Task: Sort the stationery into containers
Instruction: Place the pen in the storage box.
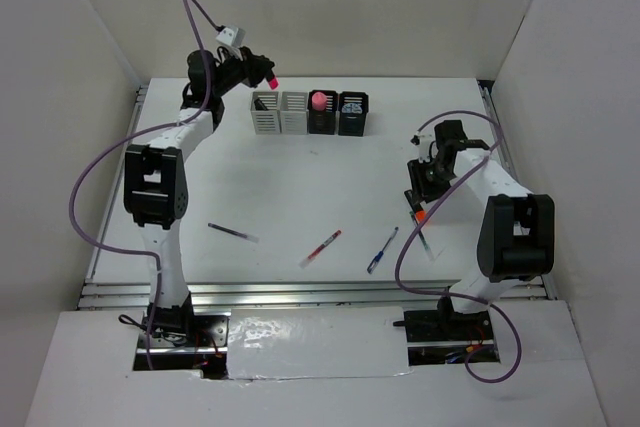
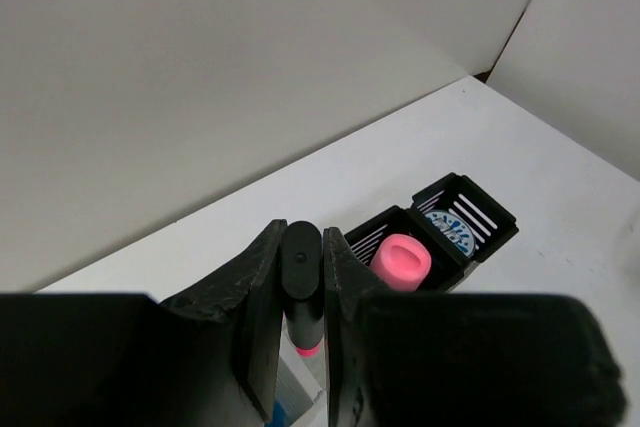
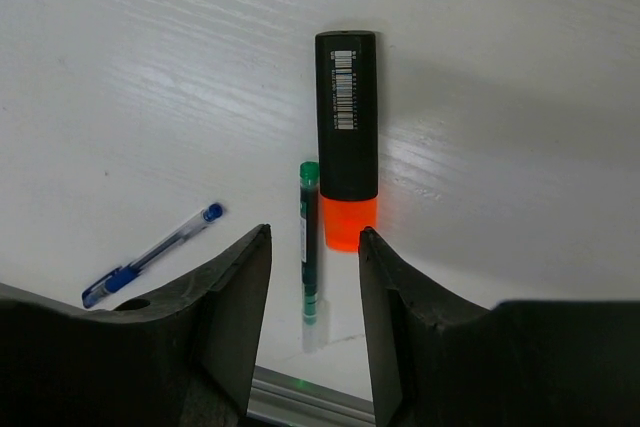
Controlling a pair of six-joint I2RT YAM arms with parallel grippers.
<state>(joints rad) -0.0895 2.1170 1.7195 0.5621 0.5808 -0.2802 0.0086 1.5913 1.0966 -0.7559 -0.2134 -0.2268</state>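
Observation:
My left gripper (image 1: 264, 76) is shut on a black highlighter with a pink cap (image 2: 301, 292) and holds it cap down above the left light grey container (image 1: 266, 113). The row goes on with a second grey container (image 1: 294, 112), a black one (image 1: 322, 119) holding a pink stubby cylinder (image 2: 402, 260), and a black one (image 1: 353, 113) holding a blue item (image 2: 452, 220). My right gripper (image 3: 313, 237) is open just above the table. An orange-capped highlighter (image 3: 347, 137) and a thin green pen (image 3: 311, 247) lie under and ahead of its jaws.
A dark pen (image 1: 232, 232), a red pen (image 1: 321, 247) and a blue pen (image 1: 382, 249) lie on the near part of the white table. The blue pen also shows in the right wrist view (image 3: 150, 255). White walls enclose the table on three sides.

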